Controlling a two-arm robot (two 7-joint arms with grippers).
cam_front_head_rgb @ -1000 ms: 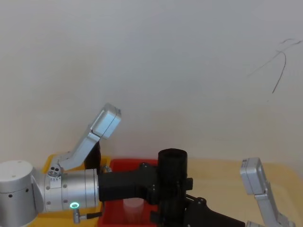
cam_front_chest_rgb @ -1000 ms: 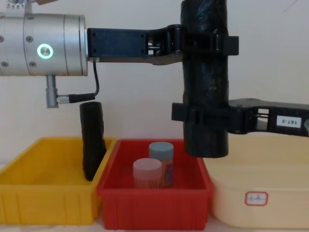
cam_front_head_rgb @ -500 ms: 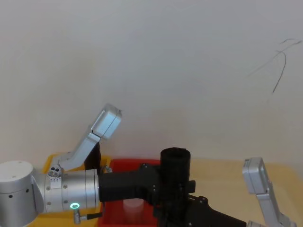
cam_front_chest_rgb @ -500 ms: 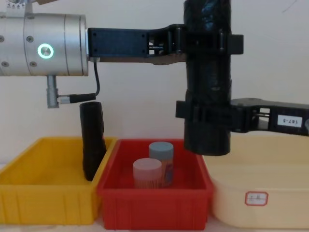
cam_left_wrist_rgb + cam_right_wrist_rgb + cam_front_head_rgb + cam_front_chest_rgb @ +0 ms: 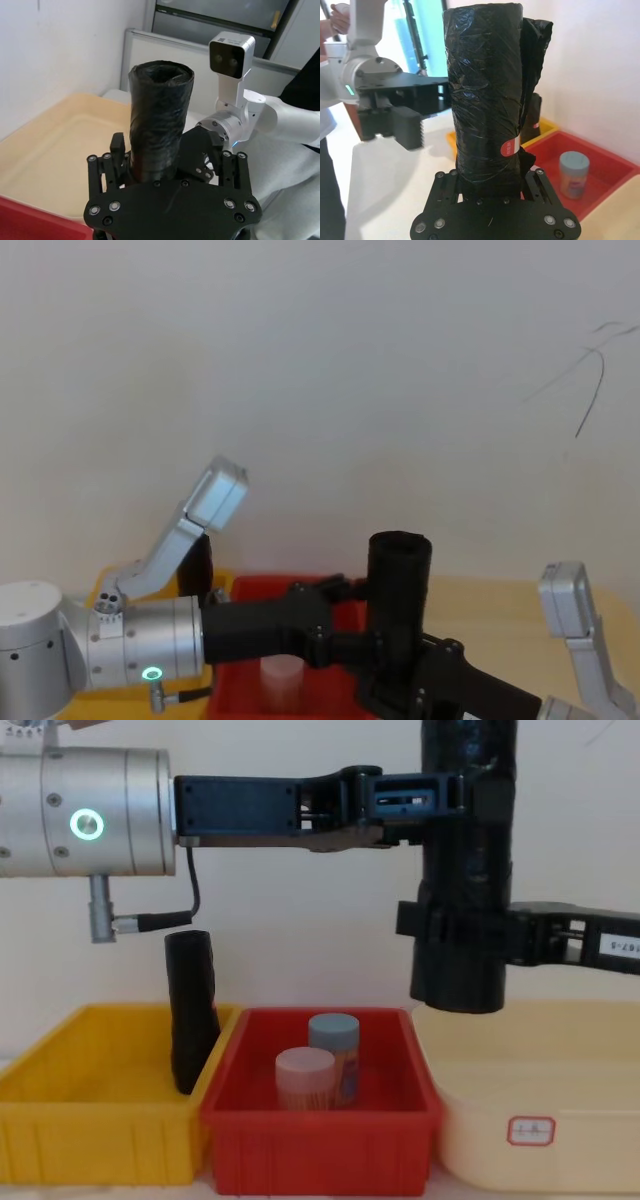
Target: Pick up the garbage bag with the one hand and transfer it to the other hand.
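The garbage bag (image 5: 465, 900), a thick black wrinkled roll, hangs upright in the air above the seam between the red and cream bins. My right gripper (image 5: 455, 935) is shut on its lower half, coming in from the right. In the right wrist view the bag (image 5: 485, 100) rises straight out of that gripper (image 5: 492, 175). My left gripper (image 5: 470, 798), on the green-lit wrist, is open at the bag's upper part. The left wrist view shows gaps between its fingers (image 5: 117, 145) and the bag (image 5: 160, 125). From the head camera the bag (image 5: 400, 590) stands to the right of the left arm.
A slimmer black roll (image 5: 190, 1010) leans in the yellow bin (image 5: 90, 1130) at the left. The red bin (image 5: 320, 1145) in the middle holds two capped jars (image 5: 305, 1075). A cream tub (image 5: 540, 1130) sits at the right. A white wall is close behind.
The bag has moved right and slightly up with the right gripper. The left gripper has let go of it and opened, staying by the bag's top.
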